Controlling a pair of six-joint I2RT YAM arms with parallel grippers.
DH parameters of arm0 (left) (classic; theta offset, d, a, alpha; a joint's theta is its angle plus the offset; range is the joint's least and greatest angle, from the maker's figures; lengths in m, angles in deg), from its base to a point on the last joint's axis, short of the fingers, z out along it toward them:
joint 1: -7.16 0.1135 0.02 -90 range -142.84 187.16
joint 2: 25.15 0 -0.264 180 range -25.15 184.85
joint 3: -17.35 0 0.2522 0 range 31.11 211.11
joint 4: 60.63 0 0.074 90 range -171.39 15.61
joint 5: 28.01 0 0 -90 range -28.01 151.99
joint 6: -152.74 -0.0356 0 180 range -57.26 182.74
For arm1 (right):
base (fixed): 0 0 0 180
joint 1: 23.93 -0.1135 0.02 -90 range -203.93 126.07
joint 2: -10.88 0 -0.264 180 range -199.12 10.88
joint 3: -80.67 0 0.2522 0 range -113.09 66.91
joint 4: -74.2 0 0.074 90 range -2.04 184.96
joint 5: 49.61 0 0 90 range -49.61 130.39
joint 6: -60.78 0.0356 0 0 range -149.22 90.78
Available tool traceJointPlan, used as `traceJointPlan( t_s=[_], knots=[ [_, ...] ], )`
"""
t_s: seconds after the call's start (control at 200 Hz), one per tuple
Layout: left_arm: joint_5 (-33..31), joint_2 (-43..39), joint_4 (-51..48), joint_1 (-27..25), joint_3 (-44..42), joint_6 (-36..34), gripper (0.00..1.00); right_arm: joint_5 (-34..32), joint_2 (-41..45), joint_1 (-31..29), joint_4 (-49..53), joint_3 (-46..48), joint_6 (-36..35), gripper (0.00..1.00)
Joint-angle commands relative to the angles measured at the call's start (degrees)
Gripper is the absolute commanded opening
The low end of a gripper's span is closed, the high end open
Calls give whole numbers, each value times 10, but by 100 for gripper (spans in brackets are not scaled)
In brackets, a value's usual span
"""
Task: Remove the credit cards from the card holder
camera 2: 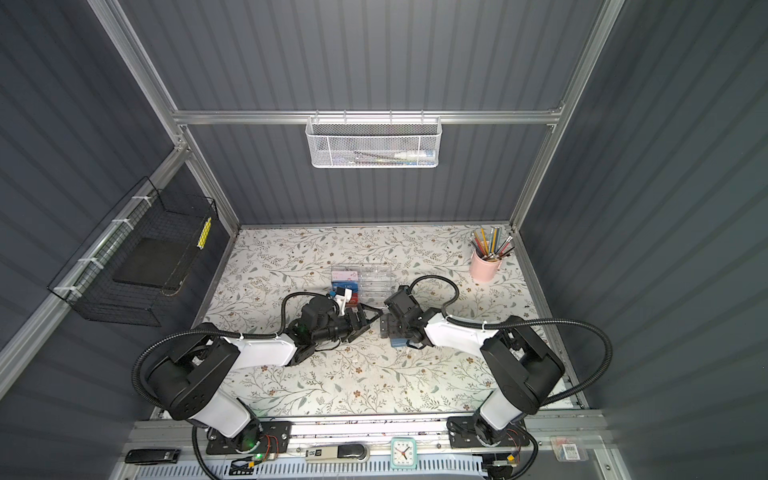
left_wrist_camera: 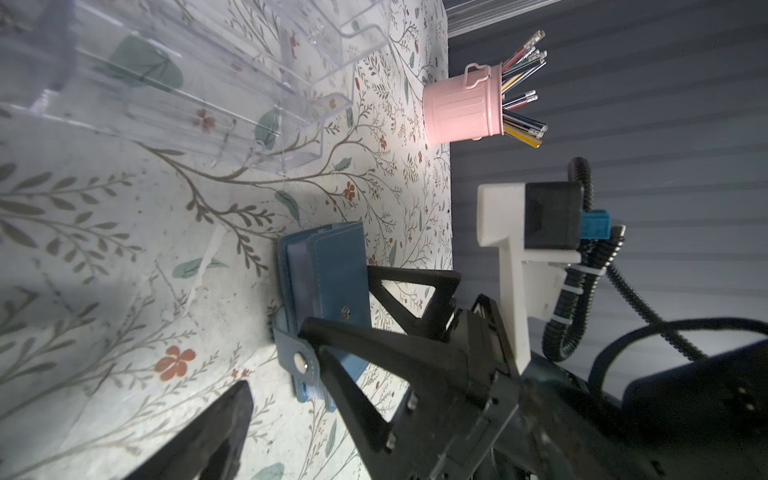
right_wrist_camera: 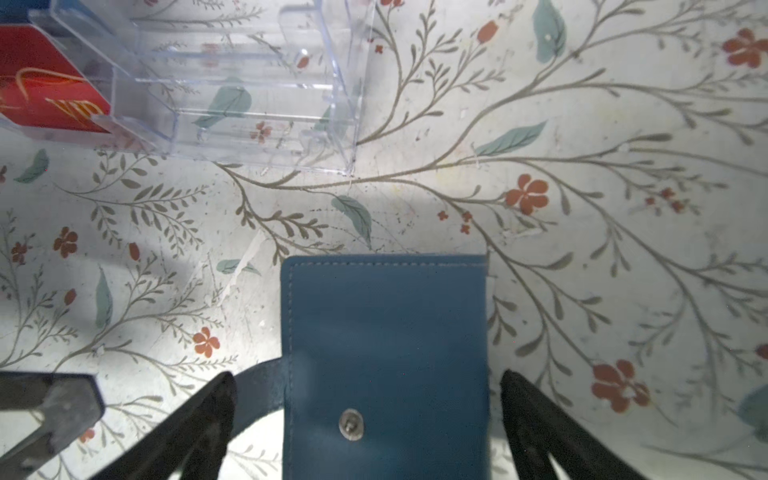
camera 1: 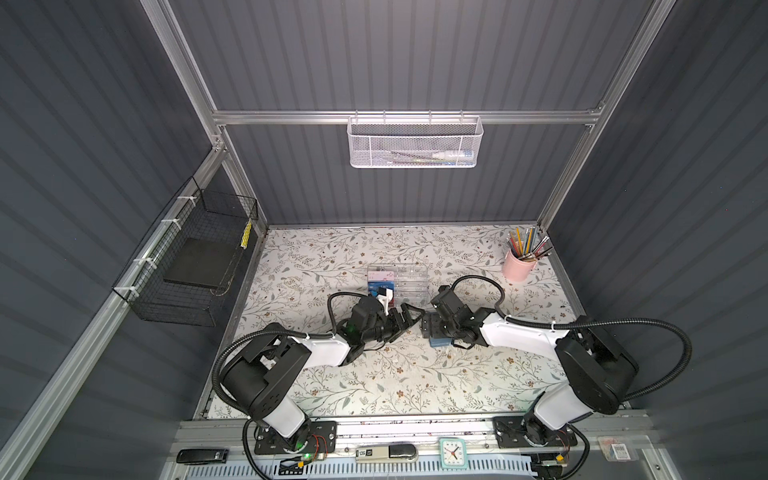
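The card holder (right_wrist_camera: 384,353) lies on the floral counter (right_wrist_camera: 582,249), directly between the fingers of the right pincer (right_wrist_camera: 368,379). That pincer is spread wide and straddles the holder's width. One fingertip (right_wrist_camera: 220,390) is over the loose snap strap and the other is just beside the opposite edge; I cannot tell whether they touch it. The cover is down and the strap undone. The left pincer (camera 1: 409,319), also wide open and empty, hovers just beside the strap side. A blue credit card (camera 1: 379,286) sits in the clear box (right_wrist_camera: 249,83) beyond both pincers.
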Motion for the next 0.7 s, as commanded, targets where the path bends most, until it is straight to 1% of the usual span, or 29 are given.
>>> traceJointPlan(
  t_s=[0.0, 0.16, 0.225, 0.515, 0.62, 0.695],
  knots=[
    [3, -13, -41, 5, 12, -20, 100, -5, 18, 2, 2, 15, 6, 99],
    [-6, -19, -125, 5, 26, -71, 97, -2, 41, 11, -5, 36, 5, 99],
    [-6, -16, -140, 5, 33, -82, 95, 0, 48, 12, -7, 44, 5, 99],
    [-8, 9, -218, 2, 85, -129, 93, 14, 62, 15, -28, 67, 7, 99],
    [-15, 21, -258, -1, 110, -157, 90, 17, 83, 19, -27, 81, 7, 99],
    [-17, 33, -276, -3, 125, -171, 86, 17, 102, 23, -28, 93, 7, 99]
  ],
)
